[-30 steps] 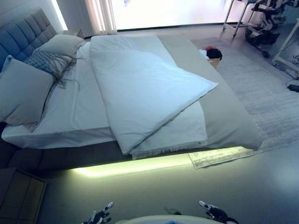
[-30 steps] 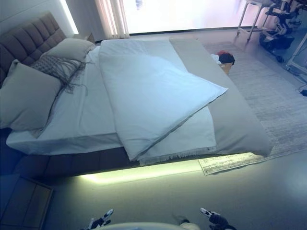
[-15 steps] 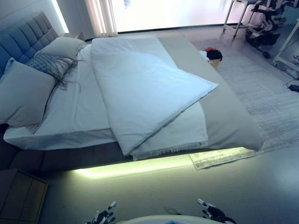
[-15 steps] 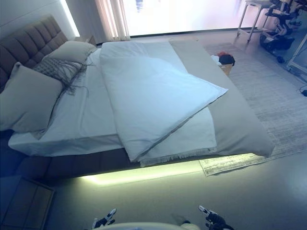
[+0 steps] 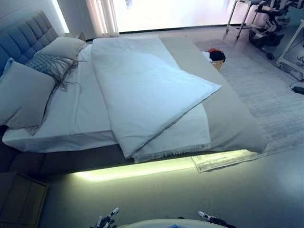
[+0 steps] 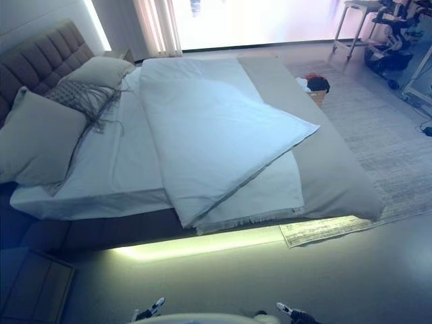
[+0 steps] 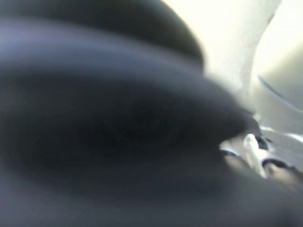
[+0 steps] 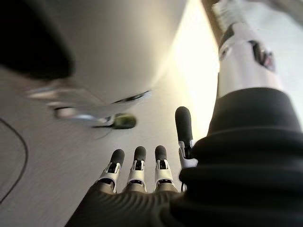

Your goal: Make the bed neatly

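The bed (image 5: 61,164) fills the middle of the eye views. A white duvet (image 5: 147,95) lies on it folded back askew, one corner pointing right over a grey blanket (image 5: 228,114) at the foot. The bare white sheet (image 5: 80,109) shows by the pillows. A large pillow (image 5: 23,95), a fringed cushion (image 5: 47,64) and another pillow (image 5: 61,46) lean at the padded headboard (image 5: 21,38). My left hand (image 5: 107,222) and right hand (image 6: 291,314) are low at the near edge, far from the bed. The right hand (image 8: 142,165) has straight fingers and holds nothing.
A pale rug (image 5: 266,95) lies beyond the foot of the bed, with a basket of clothes (image 5: 216,56) on it. A wooden nightstand (image 5: 19,199) stands near left. Metal stands (image 5: 266,23) are at far right. Floor lies between me and the bed.
Both hands have barely moved. The bedding has not moved.
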You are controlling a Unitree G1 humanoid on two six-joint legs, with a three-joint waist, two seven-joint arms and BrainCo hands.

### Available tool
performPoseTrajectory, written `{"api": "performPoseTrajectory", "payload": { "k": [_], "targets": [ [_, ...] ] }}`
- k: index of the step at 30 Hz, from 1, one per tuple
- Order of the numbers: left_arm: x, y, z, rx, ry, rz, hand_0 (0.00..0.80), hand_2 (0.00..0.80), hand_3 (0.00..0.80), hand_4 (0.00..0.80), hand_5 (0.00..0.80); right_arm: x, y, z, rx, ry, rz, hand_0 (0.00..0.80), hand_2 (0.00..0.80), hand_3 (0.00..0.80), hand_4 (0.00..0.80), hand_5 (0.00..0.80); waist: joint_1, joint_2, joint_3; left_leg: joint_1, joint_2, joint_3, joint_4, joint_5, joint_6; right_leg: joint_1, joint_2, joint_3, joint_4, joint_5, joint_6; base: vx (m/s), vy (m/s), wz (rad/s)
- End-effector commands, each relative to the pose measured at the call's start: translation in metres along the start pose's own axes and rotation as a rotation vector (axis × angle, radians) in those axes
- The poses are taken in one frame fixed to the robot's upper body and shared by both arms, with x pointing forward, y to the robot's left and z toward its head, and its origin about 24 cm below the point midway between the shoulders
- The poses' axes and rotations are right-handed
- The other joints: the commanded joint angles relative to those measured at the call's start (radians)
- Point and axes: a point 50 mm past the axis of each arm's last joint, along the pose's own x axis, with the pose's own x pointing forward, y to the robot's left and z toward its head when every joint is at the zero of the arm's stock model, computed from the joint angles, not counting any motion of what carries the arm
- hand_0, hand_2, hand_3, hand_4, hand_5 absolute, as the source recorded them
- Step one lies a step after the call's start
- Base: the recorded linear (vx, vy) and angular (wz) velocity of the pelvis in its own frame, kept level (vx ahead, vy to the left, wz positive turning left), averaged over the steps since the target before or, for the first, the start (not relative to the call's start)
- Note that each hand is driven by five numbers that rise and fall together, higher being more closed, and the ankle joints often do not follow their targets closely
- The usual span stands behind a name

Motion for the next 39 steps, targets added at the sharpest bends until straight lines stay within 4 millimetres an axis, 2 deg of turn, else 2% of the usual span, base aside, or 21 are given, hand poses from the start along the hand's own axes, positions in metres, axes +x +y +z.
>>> {"api": "performPoseTrajectory", "payload": {
  "k": [1, 2, 3, 4, 6, 8, 10, 12, 14, 15, 18, 19, 21, 24, 25, 26, 29, 31, 34, 36, 39],
  "targets": [
    [0.004, -0.018, 0.018, -0.049, -0.06, -0.041, 0.0, 0.0, 0.0, 0.0, 0.0, 0.003, 0.011, 0.024, -0.12, -0.013, 0.016, 0.0, 0.0, 0.0, 0.0, 0.0, 0.036, -0.079, 0.076, -0.207, -0.075, 0.004, 0.372, 0.057, 0.038, 0.038, -0.004, -0.015, 0.056, -0.046, -0.039, 0.096, -0.043, -0.1],
    [0.004, -0.018, 0.017, -0.047, -0.058, -0.05, 0.0, 0.0, 0.0, 0.0, 0.0, 0.003, 0.011, 0.027, -0.141, -0.023, 0.006, 0.0, 0.0, 0.0, 0.0, 0.0, 0.046, -0.074, 0.093, -0.258, -0.062, 0.005, 0.401, 0.09, 0.026, 0.049, 0.001, -0.006, 0.057, -0.049, -0.042, 0.159, 0.012, -0.12],
    [0.004, -0.018, 0.015, -0.05, -0.051, -0.052, 0.0, 0.0, 0.0, 0.0, 0.0, 0.003, 0.011, 0.029, -0.154, -0.026, 0.001, 0.0, 0.0, 0.0, 0.0, 0.0, 0.054, -0.065, 0.099, -0.268, -0.052, 0.013, 0.345, 0.109, 0.019, 0.059, 0.007, 0.0, 0.058, -0.055, -0.037, 0.244, 0.07, -0.09],
    [0.005, -0.018, 0.013, -0.048, -0.038, -0.051, 0.0, 0.0, 0.0, 0.0, 0.0, 0.004, 0.011, 0.031, -0.153, -0.03, -0.003, 0.0, 0.0, 0.0, 0.0, 0.0, 0.064, -0.056, 0.107, -0.262, -0.043, 0.029, 0.261, 0.131, 0.012, 0.078, 0.01, 0.007, 0.053, -0.064, -0.03, 0.344, 0.151, -0.09],
    [0.004, -0.016, 0.007, -0.039, -0.021, -0.043, 0.0, 0.0, 0.0, 0.0, 0.0, 0.003, 0.009, 0.033, -0.142, -0.039, -0.015, 0.0, 0.0, 0.0, 0.0, 0.0, 0.082, -0.024, 0.109, -0.261, -0.004, 0.045, 0.002, 0.222, -0.016, 0.121, 0.029, 0.015, 0.042, -0.092, -0.014, 0.412, 0.206, -0.2],
    [0.004, -0.014, 0.004, -0.039, -0.015, -0.034, 0.0, 0.0, 0.0, 0.0, 0.0, 0.003, 0.007, 0.034, -0.127, -0.047, -0.021, 0.0, 0.0, 0.0, 0.0, 0.0, 0.102, -0.011, 0.111, -0.286, 0.014, 0.033, -0.147, 0.299, -0.034, 0.173, 0.034, 0.036, 0.034, -0.118, -0.007, 0.418, 0.206, -0.17],
    [0.003, -0.014, 0.003, -0.053, -0.027, -0.025, 0.0, 0.0, 0.0, 0.0, 0.0, 0.002, 0.002, 0.032, -0.121, -0.04, -0.036, 0.0, 0.0, 0.0, 0.0, 0.0, 0.112, -0.01, 0.107, -0.314, 0.017, 0.024, -0.157, 0.311, -0.039, 0.211, 0.028, 0.055, 0.027, -0.14, -0.002, 0.388, 0.237, -0.31],
    [0.003, -0.011, 0.002, -0.075, -0.037, -0.011, 0.0, 0.0, 0.0, 0.0, 0.0, 0.001, -0.003, 0.026, -0.135, -0.018, -0.061, 0.0, 0.0, 0.0, 0.0, 0.0, 0.114, -0.011, 0.094, -0.294, 0.013, 0.044, -0.137, 0.275, -0.021, 0.235, -0.01, 0.044, 0.035, -0.16, 0.02, 0.396, 0.285, 0.09],
    [0.002, -0.007, 0.004, -0.08, -0.034, 0.009, 0.0, 0.0, 0.0, 0.0, 0.0, 0.001, -0.003, 0.018, -0.116, 0.004, -0.066, 0.0, 0.0, 0.0, 0.0, 0.0, 0.118, -0.016, 0.076, -0.275, 0.003, 0.035, -0.112, 0.236, 0.004, 0.241, -0.064, 0.022, 0.087, -0.18, 0.049, 0.435, 0.272, 0.1],
    [0.002, -0.005, 0.006, -0.072, -0.033, 0.017, 0.0, 0.0, 0.0, 0.0, 0.0, 0.001, -0.002, 0.015, -0.089, 0.007, -0.059, 0.0, 0.0, 0.0, 0.0, 0.0, 0.116, -0.017, 0.069, -0.274, 0.001, 0.042, -0.084, 0.217, 0.014, 0.242, -0.082, 0.012, 0.133, -0.197, 0.053, 0.54, 0.319, -0.06],
    [0.001, -0.001, 0.014, 0.026, -0.014, 0.01, 0.0, 0.0, 0.0, 0.0, 0.0, 0.001, 0.0, 0.009, -0.045, 0.008, -0.031, 0.0, 0.0, 0.0, 0.0, 0.0, 0.093, -0.029, 0.022, -0.252, -0.058, 0.04, -0.058, 0.178, 0.082, 0.198, -0.127, 0.04, 0.35, -0.078, 0.079, 0.506, 0.306, 0.17],
    [0.001, -0.001, 0.017, 0.056, -0.013, 0.004, 0.0, 0.0, 0.0, 0.0, 0.0, 0.001, 0.001, 0.009, -0.034, 0.004, -0.023, 0.0, 0.0, 0.0, 0.0, 0.0, 0.084, -0.025, 0.013, -0.237, -0.071, 0.033, -0.064, 0.167, 0.097, 0.163, -0.129, 0.05, 0.422, -0.051, 0.078, 0.443, 0.255, 0.03],
    [0.001, 0.0, 0.025, 0.113, -0.011, 0.004, 0.0, 0.0, 0.0, 0.0, 0.0, 0.001, 0.001, 0.008, -0.009, 0.002, -0.026, 0.0, 0.0, 0.0, 0.0, 0.0, 0.059, -0.01, 0.002, -0.207, -0.094, 0.021, -0.07, 0.148, 0.12, 0.077, -0.103, 0.071, 0.55, -0.01, 0.068, 0.4, 0.193, 0.06],
    [0.001, -0.001, 0.038, 0.127, -0.036, 0.006, 0.0, 0.0, 0.0, 0.0, 0.0, 0.001, 0.001, 0.009, 0.034, 0.004, -0.028, 0.0, 0.0, 0.0, 0.0, 0.0, 0.023, 0.002, 0.008, -0.156, -0.104, 0.01, -0.087, 0.135, 0.124, -0.054, -0.068, 0.065, 0.54, -0.01, 0.051, 0.348, 0.048, 0.24],
    [0.001, -0.004, 0.044, 0.128, -0.052, -0.003, 0.0, 0.0, 0.0, 0.0, 0.0, 0.001, 0.0, 0.01, 0.039, 0.001, -0.025, 0.0, 0.0, 0.0, 0.0, 0.0, 0.006, 0.013, 0.017, -0.125, -0.095, 0.011, -0.104, 0.136, 0.115, -0.109, -0.044, 0.042, 0.463, -0.042, 0.036, 0.316, -0.099, 0.2],
    [0.001, -0.007, 0.049, 0.138, -0.064, -0.013, 0.0, 0.0, 0.0, 0.0, 0.0, 0.001, -0.001, 0.012, 0.053, -0.008, -0.021, 0.0, 0.0, 0.0, 0.0, 0.0, -0.006, 0.013, 0.027, -0.102, -0.096, 0.009, -0.111, 0.126, 0.108, -0.151, -0.043, 0.029, 0.368, -0.035, 0.035, 0.364, -0.176, 0.17],
    [0.001, -0.012, 0.056, 0.158, -0.082, -0.027, 0.0, 0.0, 0.0, 0.0, 0.0, 0.001, -0.002, 0.017, 0.08, -0.035, -0.026, 0.0, 0.0, 0.0, 0.0, 0.0, -0.039, -0.007, 0.051, -0.058, -0.12, -0.017, -0.114, 0.059, 0.099, -0.257, -0.07, 0.031, 0.12, 0.086, 0.077, 0.273, -0.197, 0.04],
    [0.002, -0.014, 0.057, 0.166, -0.085, -0.03, 0.0, 0.0, 0.0, 0.0, 0.0, 0.001, -0.001, 0.024, 0.086, -0.049, -0.022, 0.0, 0.0, 0.0, 0.0, 0.0, -0.054, -0.002, 0.071, -0.022, -0.11, -0.022, -0.108, 0.009, 0.095, -0.296, -0.069, 0.017, 0.008, 0.125, 0.09, 0.302, -0.231, 0.25],
    [0.002, -0.01, 0.046, 0.147, -0.067, -0.023, 0.0, 0.0, 0.0, 0.0, 0.0, 0.002, 0.0, 0.023, 0.089, -0.049, -0.027, 0.0, 0.0, 0.0, 0.0, 0.0, -0.056, -0.012, 0.068, -0.008, -0.109, -0.018, -0.073, -0.026, 0.103, -0.261, -0.069, 0.034, 0.069, 0.105, 0.084, 0.328, -0.217, 0.2],
    [0.002, -0.007, 0.028, 0.106, -0.034, -0.016, 0.0, 0.0, 0.0, 0.0, 0.0, 0.002, 0.002, 0.023, 0.084, -0.057, -0.022, 0.0, 0.0, 0.0, 0.0, 0.0, -0.059, -0.027, 0.045, 0.021, -0.094, -0.017, 0.019, -0.069, 0.086, -0.235, -0.065, 0.027, 0.123, 0.091, 0.068, 0.382, -0.197, 0.31],
    [0.002, -0.006, 0.015, 0.071, -0.016, -0.022, 0.0, 0.0, 0.0, 0.0, 0.0, 0.002, 0.006, 0.03, 0.029, -0.093, 0.001, 0.0, 0.0, 0.0, 0.0, 0.0, -0.053, -0.044, 0.042, -0.047, -0.038, 0.021, 0.279, 0.022, 0.048, -0.169, -0.048, 0.007, 0.124, 0.052, 0.015, 0.319, -0.171, 0.15]
  ]
}}
